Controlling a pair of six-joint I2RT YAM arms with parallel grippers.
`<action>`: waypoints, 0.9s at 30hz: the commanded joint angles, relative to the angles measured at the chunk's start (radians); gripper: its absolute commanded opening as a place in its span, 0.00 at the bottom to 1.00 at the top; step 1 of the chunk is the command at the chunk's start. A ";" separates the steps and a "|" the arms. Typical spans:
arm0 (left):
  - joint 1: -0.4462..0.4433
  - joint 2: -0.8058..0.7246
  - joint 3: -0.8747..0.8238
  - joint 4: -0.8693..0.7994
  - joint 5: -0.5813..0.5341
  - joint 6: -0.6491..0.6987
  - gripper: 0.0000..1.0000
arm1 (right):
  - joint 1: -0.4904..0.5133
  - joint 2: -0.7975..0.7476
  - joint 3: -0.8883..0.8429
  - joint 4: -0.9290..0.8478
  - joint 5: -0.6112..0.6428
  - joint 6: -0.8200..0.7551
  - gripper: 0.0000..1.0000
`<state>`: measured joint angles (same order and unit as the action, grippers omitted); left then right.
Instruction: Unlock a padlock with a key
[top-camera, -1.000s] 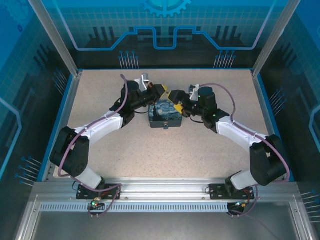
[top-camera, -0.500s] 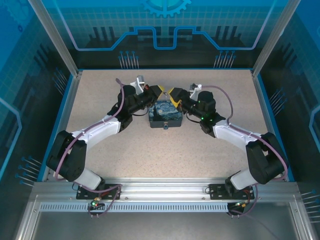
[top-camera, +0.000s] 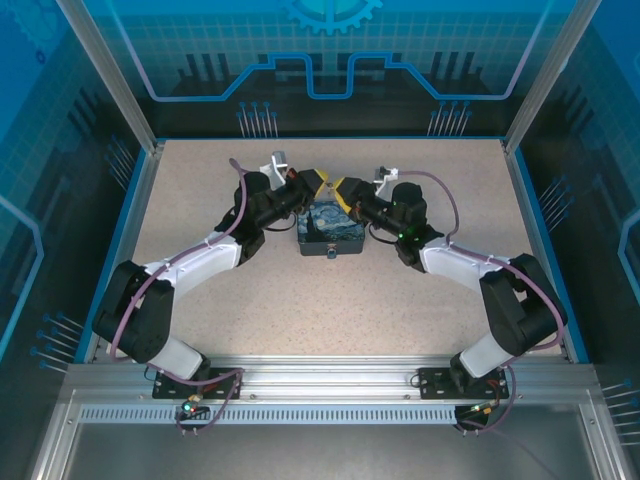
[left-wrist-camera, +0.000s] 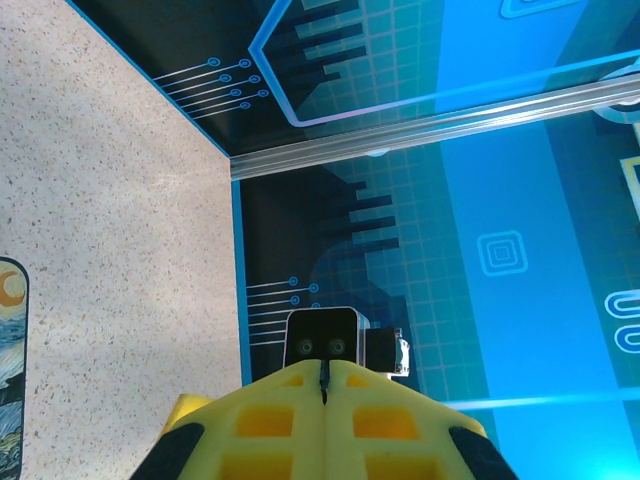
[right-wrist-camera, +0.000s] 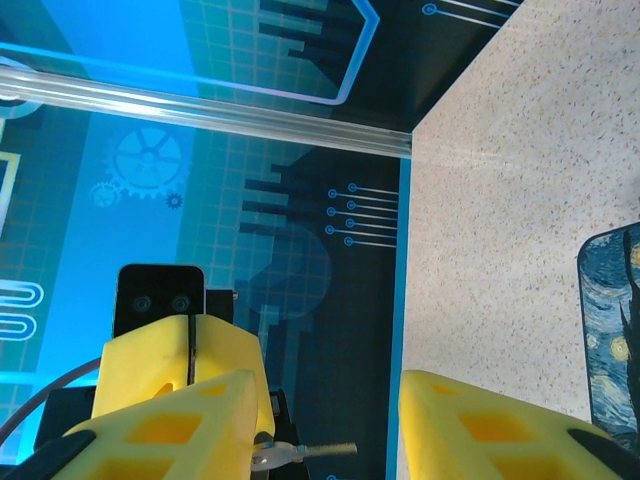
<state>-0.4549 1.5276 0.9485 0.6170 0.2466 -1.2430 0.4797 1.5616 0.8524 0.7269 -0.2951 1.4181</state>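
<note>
Key first: in the right wrist view we see the key (right-wrist-camera: 305, 451), a thin grey sliver of metal with a rounded head and a slim straight shaft, lying level low in the frame. Its head sits just under the yellow tips of the left gripper (right-wrist-camera: 190, 352), whose jaws are pressed together. We cannot tell whether they pinch the key itself, since one finger of the right gripper (right-wrist-camera: 325, 420) covers that spot. The shaft reaches into the gap of the right gripper, whose jaws stand apart, and the key's tip is clear of its other finger.

From above, both grippers meet almost tip to tip over the far edge of the box (top-camera: 335, 236) — a dark-blue one printed with a swirling night sky, resting on the speckled counter (top-camera: 300, 300). At the middle of the box's near wall we make out a tiny bluish speck, which looks to be the padlock (top-camera: 330, 252) — too small for us to tell its shackle or how it hangs.
</note>
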 joint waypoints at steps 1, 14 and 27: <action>0.004 -0.003 -0.010 0.039 -0.004 -0.014 0.00 | 0.007 0.011 0.053 0.074 -0.026 0.006 0.42; 0.004 -0.012 -0.028 0.039 -0.004 -0.013 0.00 | -0.033 -0.075 -0.035 0.050 0.035 0.003 0.40; 0.001 -0.007 -0.024 0.035 0.001 -0.015 0.00 | -0.026 -0.043 0.035 0.021 -0.002 -0.025 0.40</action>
<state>-0.4515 1.5276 0.9318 0.6361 0.2466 -1.2579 0.4515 1.4990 0.8417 0.7307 -0.2817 1.4132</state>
